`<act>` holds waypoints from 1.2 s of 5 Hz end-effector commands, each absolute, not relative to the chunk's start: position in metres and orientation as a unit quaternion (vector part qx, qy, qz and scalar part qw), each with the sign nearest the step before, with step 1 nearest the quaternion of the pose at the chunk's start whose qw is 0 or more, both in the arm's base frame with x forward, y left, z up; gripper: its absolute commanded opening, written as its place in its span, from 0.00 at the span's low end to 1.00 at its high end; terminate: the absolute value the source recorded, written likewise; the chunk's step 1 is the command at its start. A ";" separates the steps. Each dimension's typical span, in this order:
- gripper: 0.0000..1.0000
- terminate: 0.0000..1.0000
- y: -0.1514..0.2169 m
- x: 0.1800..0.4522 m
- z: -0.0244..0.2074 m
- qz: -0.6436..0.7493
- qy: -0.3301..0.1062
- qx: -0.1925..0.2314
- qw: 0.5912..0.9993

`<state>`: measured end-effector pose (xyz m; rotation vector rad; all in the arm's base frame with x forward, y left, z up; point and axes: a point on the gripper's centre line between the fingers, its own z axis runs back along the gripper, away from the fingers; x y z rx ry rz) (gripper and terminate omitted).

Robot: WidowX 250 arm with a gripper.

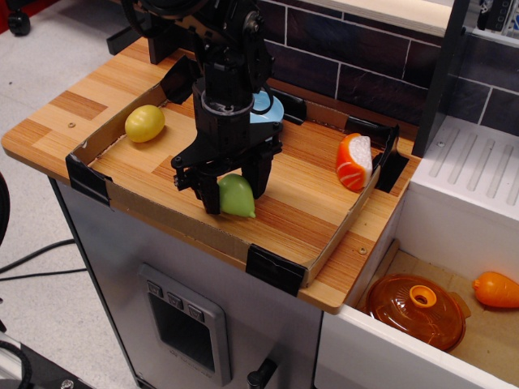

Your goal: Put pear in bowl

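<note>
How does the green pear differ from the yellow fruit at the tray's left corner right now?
The pear is light green with one pointed end; the yellow fruit is rounder, lemon-shaped. The pear sits between the fingers of the gripper near the tray's front edge; the yellow fruit lies alone by the left wall, far from the gripper. Both are smooth toy fruits of similar size resting on the wooden tray floor.
</note>
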<state>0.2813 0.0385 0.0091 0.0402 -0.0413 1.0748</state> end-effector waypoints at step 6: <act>0.00 0.00 0.088 0.374 0.085 0.580 -0.101 -0.002 0.808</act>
